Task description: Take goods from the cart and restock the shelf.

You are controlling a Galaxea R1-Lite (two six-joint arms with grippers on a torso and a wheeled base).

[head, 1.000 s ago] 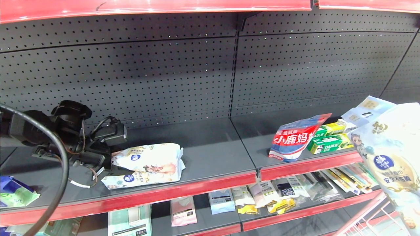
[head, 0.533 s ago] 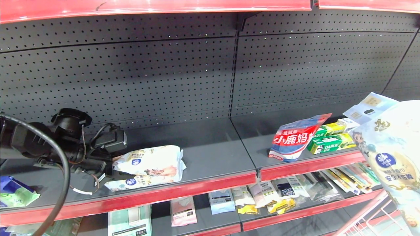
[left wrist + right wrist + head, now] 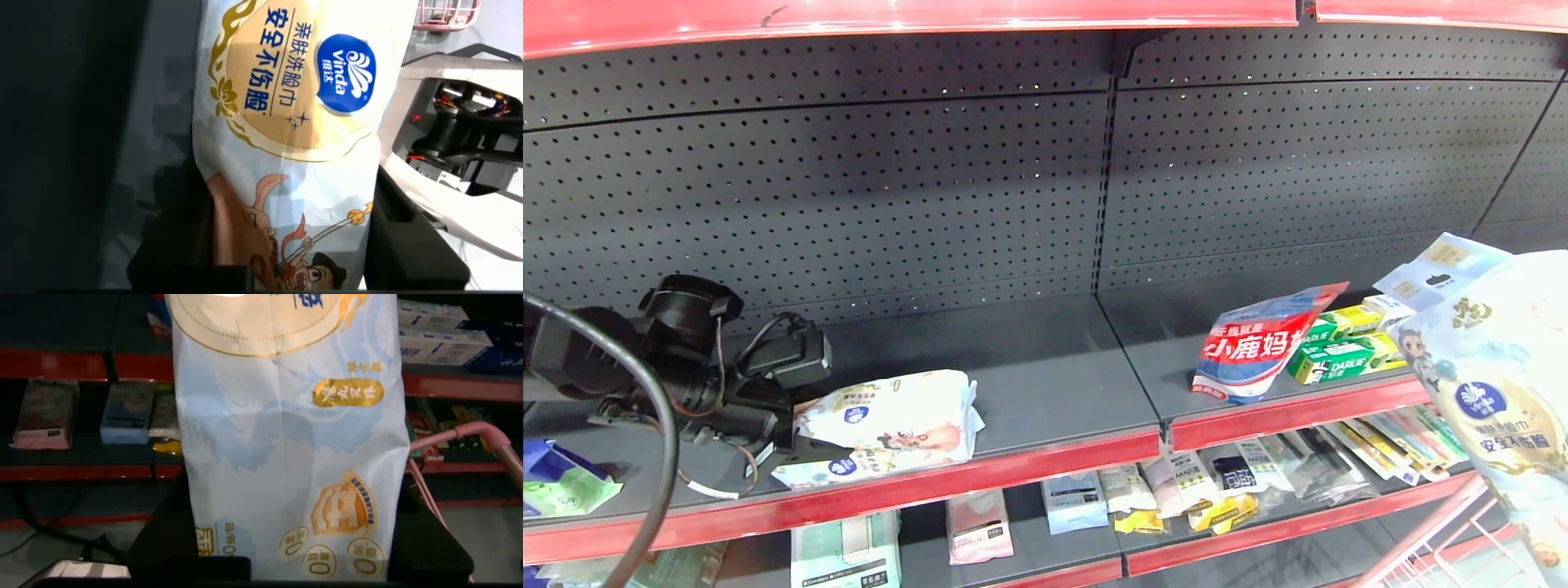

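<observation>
A white tissue pack (image 3: 890, 420) with cartoon print lies on the dark shelf board (image 3: 1045, 384), close to its red front edge. My left gripper (image 3: 796, 420) is shut on the pack's left end. In the left wrist view the same tissue pack (image 3: 294, 131) sits between the two dark fingers (image 3: 176, 241) of the left gripper (image 3: 290, 241). A second, pale blue tissue pack (image 3: 1503, 384) hangs upright at the far right, above the pink cart rim (image 3: 1429, 539). My right gripper (image 3: 294, 539) is shut on this second pack (image 3: 286, 441).
A red and blue pouch (image 3: 1258, 347) leans on green toothpaste boxes (image 3: 1347, 347) on the right shelf bay. A blue-green packet (image 3: 564, 482) lies at the far left. The lower shelf (image 3: 1176, 482) holds several small packets. The pegboard back wall (image 3: 931, 188) is close behind.
My left gripper has come down and a little toward the shelf's front edge with the tissue pack in it. The pack in the right gripper has stayed in place.
</observation>
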